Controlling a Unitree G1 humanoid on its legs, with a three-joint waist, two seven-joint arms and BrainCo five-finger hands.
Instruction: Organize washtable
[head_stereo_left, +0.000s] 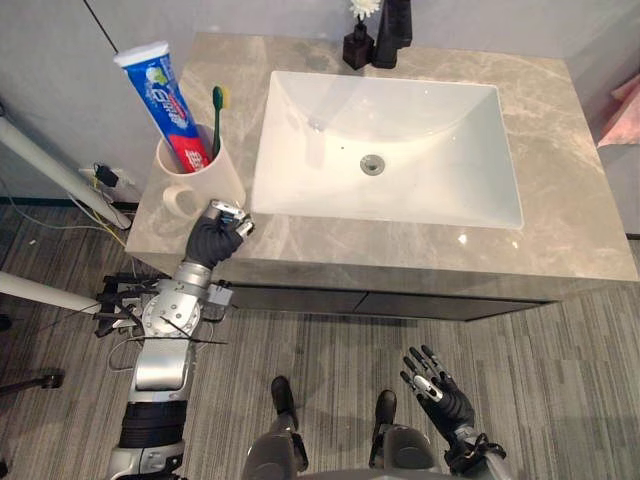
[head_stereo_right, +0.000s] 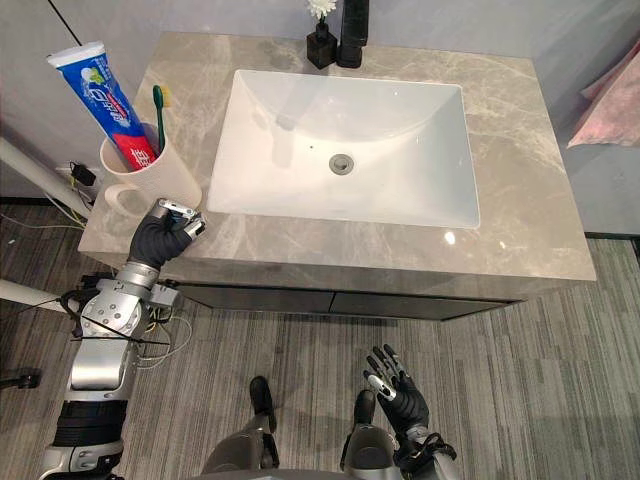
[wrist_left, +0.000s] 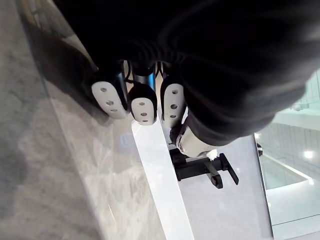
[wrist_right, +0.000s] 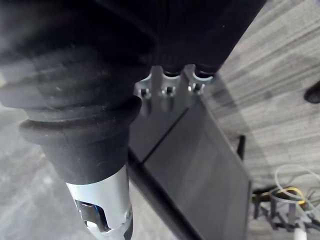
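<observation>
From my station I saw the grey marbled washtable (head_stereo_left: 560, 200) with its white sink (head_stereo_left: 430, 130) sunk in the middle and the drain (head_stereo_left: 372, 164) at the basin's centre. At the back edge a black faucet (head_stereo_left: 393, 35) stood just beside a small dark vase (head_stereo_left: 357, 47) carrying a white flower (head_stereo_left: 366, 8). On the front left corner of the counter sat a cream cup (head_stereo_left: 218, 172) with a ring handle facing the front edge; in it a blue, white and red toothpaste tube (head_stereo_left: 160, 95) leaned away from the sink, and a green toothbrush (head_stereo_left: 218, 110) stood nearly upright, bristles up, beside the tube. The left hand (head_stereo_left: 215, 238) was at the counter's front edge, just in front of the cup and close to its handle, between the cup and the sink's near left corner; I could not tell whether it touched the cup. Its fingers (head_stereo_left: 232, 211) were clenched inward, and I saw nothing held in them; the left wrist view showed the curled fingers from behind, over the marble, with the faucet (wrist_left: 202, 167) beyond. The right hand (head_stereo_left: 438, 390) hung low over the grey striped floor (head_stereo_left: 560, 380), well apart from the washtable, palm inward, fingers spread and released, grasping nothing
</observation>
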